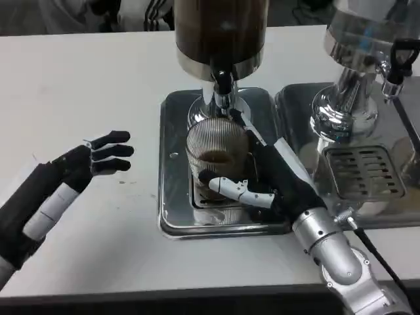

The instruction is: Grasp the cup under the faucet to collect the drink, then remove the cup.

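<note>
Your right hand [262, 177] reaches in from the lower right over the steel drip tray [172, 197] and is open around the ribbed glass cup [216, 147]. One white finger curls across the cup's near side low down, and the darker part of the hand runs up along its right side, but the fingers [230, 187] are not yet closed around the cup or holding it. The cup stands upright on the tray's grate, directly below the faucet [224, 84] of the dark drink dispenser [220, 33]. You can see a small amount of brown liquid in the bottom of the cup. Whether anything is flowing from the faucet at this moment cannot be told.

Your left hand [72, 174] hovers over the white worktop [79, 85], well apart from the tray and to its left. Its fingers are spread and stretched out toward the tray, with nothing between them. The black fingertips point to the right, and the forearm comes in from the lower left corner.

To the right of the first tray sits a second steel tray [400, 210] with a slotted grate, just beside the first. On it stands a second dispenser [357, 46] on a shiny chrome pedestal, with a black-handled tap at the upper right. Your right silver forearm [335, 252] crosses the near edge of the worktop between the two trays.
</note>
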`<act>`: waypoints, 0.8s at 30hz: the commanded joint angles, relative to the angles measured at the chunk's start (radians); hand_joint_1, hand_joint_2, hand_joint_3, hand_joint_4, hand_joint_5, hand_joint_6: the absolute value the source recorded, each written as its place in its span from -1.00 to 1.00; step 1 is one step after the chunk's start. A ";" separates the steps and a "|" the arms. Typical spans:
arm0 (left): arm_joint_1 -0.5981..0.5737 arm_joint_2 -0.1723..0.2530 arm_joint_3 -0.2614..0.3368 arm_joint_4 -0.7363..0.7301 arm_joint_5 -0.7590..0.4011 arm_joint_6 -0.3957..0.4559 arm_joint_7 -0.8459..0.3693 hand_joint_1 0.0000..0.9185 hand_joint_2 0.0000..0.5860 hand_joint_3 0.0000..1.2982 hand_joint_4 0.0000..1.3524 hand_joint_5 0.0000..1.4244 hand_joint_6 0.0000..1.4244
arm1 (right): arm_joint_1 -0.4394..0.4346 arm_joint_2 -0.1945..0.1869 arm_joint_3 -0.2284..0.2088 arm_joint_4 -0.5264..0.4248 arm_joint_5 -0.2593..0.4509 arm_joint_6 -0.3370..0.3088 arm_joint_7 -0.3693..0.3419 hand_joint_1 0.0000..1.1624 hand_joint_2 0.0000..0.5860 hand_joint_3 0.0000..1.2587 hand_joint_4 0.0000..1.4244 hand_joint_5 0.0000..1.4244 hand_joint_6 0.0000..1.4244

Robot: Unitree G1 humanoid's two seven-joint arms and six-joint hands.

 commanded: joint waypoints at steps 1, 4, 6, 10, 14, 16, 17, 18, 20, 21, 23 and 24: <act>0.017 0.020 -0.003 -0.026 0.006 0.017 0.009 -1.00 -0.70 -0.62 -0.62 -0.58 -0.65 | -0.018 0.010 0.007 0.049 -0.004 -0.004 0.000 0.11 -0.32 -1.00 -0.95 -0.97 -0.99; 0.022 0.022 -0.003 -0.031 0.006 0.023 0.008 -1.00 -0.69 -0.61 -0.61 -0.56 -0.64 | -0.020 0.013 0.007 0.064 -0.006 -0.017 -0.008 0.12 -0.33 -0.96 -0.87 -0.88 -0.91; 0.024 0.023 -0.002 -0.034 0.005 0.026 0.007 -1.00 -0.69 -0.61 -0.61 -0.56 -0.64 | -0.018 0.016 0.007 0.071 -0.008 -0.026 -0.017 0.13 -0.30 -0.90 -0.81 -0.82 -0.85; 0.027 0.024 -0.004 -0.036 0.005 0.032 0.004 -1.00 -0.69 -0.59 -0.58 -0.54 -0.63 | -0.013 0.023 0.005 0.086 -0.009 -0.048 -0.038 0.14 -0.29 -0.78 -0.70 -0.71 -0.74; 0.033 0.023 -0.009 -0.039 0.006 0.038 0.000 -1.00 -0.70 -0.58 -0.56 -0.52 -0.62 | -0.011 0.028 0.004 0.106 -0.011 -0.067 -0.060 0.19 -0.30 -0.70 -0.61 -0.61 -0.64; 0.037 0.024 -0.010 -0.042 0.007 0.040 -0.001 -1.00 -0.74 -0.57 -0.55 -0.52 -0.61 | -0.008 0.030 0.005 0.112 -0.012 -0.075 -0.067 0.19 -0.30 -0.70 -0.60 -0.60 -0.63; 0.039 0.024 -0.010 -0.044 0.007 0.042 -0.002 -1.00 -0.74 -0.57 -0.55 -0.51 -0.61 | -0.007 0.032 0.006 0.116 -0.012 -0.079 -0.070 0.19 -0.30 -0.70 -0.59 -0.60 -0.63; 0.041 0.025 -0.010 -0.046 0.007 0.044 -0.002 -1.00 -0.74 -0.57 -0.55 -0.51 -0.61 | -0.006 0.033 0.006 0.119 -0.013 -0.083 -0.074 0.19 -0.30 -0.68 -0.59 -0.59 -0.61; 0.045 0.027 -0.009 -0.050 0.007 0.047 -0.003 -1.00 -0.76 -0.57 -0.53 -0.50 -0.61 | -0.004 0.036 0.007 0.125 -0.014 -0.090 -0.081 0.19 -0.30 -0.67 -0.57 -0.57 -0.60; 0.047 0.028 -0.010 -0.051 0.007 0.048 -0.003 -1.00 -0.76 -0.57 -0.53 -0.50 -0.60 | -0.003 0.039 0.007 0.130 -0.016 -0.094 -0.090 0.19 -0.30 -0.67 -0.57 -0.55 -0.58; 0.051 0.031 -0.008 -0.056 0.006 0.052 -0.005 -1.00 -0.76 -0.57 -0.53 -0.49 -0.59 | -0.001 0.044 0.008 0.134 -0.019 -0.101 -0.104 0.19 -0.30 -0.66 -0.55 -0.53 -0.55; 0.052 0.032 -0.008 -0.057 0.006 0.053 -0.005 -1.00 -0.77 -0.56 -0.52 -0.48 -0.59 | 0.000 0.047 0.008 0.137 -0.020 -0.104 -0.112 0.19 -0.30 -0.66 -0.55 -0.52 -0.53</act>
